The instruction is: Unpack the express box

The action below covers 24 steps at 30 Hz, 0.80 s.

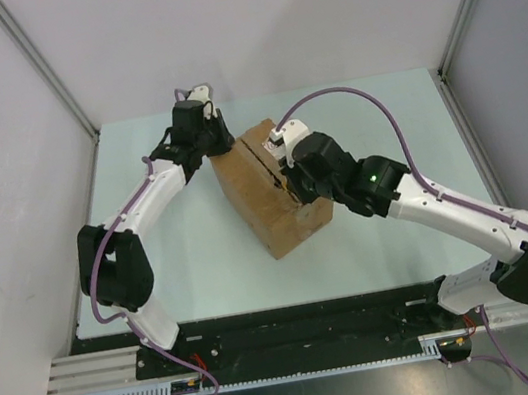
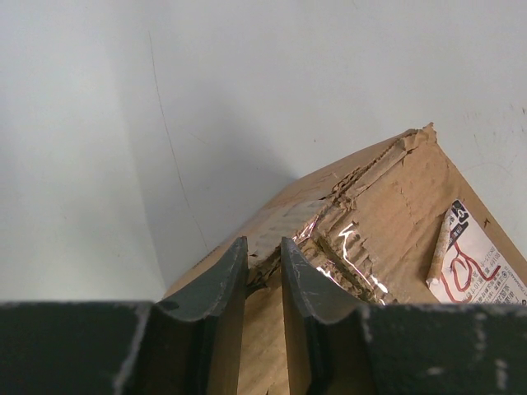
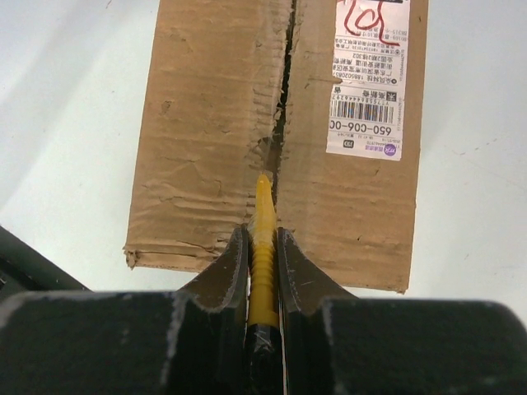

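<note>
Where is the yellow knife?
The yellow utility knife is clamped in the right gripper, its tip in the top seam of the express box, left of the white label in the right wrist view.

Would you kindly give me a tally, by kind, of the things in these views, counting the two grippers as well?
Cardboard boxes: 1, the express box
Utility knives: 1, the yellow utility knife, held by the right gripper
Printed labels: 1, the white label on the box
Grippers: 2, the left gripper and the right gripper
Total: 5
</note>
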Each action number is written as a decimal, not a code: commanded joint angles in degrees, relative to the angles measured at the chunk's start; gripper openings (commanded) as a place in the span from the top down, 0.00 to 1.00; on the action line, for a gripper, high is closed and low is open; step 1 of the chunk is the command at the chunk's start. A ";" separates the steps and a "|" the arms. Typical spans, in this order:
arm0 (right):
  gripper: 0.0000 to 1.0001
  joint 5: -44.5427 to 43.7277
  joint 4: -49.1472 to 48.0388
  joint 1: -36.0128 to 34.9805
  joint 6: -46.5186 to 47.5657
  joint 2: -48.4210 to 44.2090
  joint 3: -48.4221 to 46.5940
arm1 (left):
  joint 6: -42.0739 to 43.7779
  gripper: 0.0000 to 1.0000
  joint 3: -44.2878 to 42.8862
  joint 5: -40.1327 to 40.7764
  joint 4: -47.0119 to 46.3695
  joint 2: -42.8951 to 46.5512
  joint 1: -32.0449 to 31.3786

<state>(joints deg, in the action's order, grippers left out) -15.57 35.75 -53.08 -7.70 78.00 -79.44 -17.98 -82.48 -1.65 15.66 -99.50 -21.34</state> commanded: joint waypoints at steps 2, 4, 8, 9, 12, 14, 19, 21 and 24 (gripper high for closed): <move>1.00 2.83 7.94 -1.24 -1.34 -2.67 4.02 | 0.31 0.73 3.55 1.56 11.50 -5.61 0.16; 1.00 2.57 8.37 -1.76 -2.05 -3.20 4.73 | 0.22 0.73 3.64 1.56 11.50 -5.88 0.25; 1.00 0.72 10.48 -1.85 -2.75 -5.13 5.79 | 0.05 0.73 3.64 1.48 11.50 -5.97 0.16; 1.00 0.46 10.83 -1.85 -2.75 -5.66 6.13 | 0.05 0.73 3.73 1.56 11.50 -5.97 0.16; 1.00 -0.77 11.89 -1.85 -2.40 -6.62 6.75 | 0.31 0.73 3.55 1.56 11.50 -6.05 0.16; 1.00 -1.30 12.41 -1.85 -1.96 -6.98 7.19 | 0.40 0.73 3.64 1.56 11.41 -6.14 0.16; 1.00 -0.78 14.00 -2.20 -1.61 -8.56 8.07 | 0.40 0.73 3.73 1.56 11.50 -6.32 0.16; 1.00 -0.86 14.44 -2.47 -1.96 -8.91 8.16 | 0.40 0.73 3.64 1.56 11.50 -6.41 0.16; 1.00 0.01 14.70 -2.56 -2.75 -10.23 8.16 | 0.31 0.73 3.55 1.56 11.50 -6.41 0.07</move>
<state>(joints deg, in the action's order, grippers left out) -16.49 39.38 -55.00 -9.52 70.67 -72.27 -18.00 -82.50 -1.72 15.44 -99.77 -21.34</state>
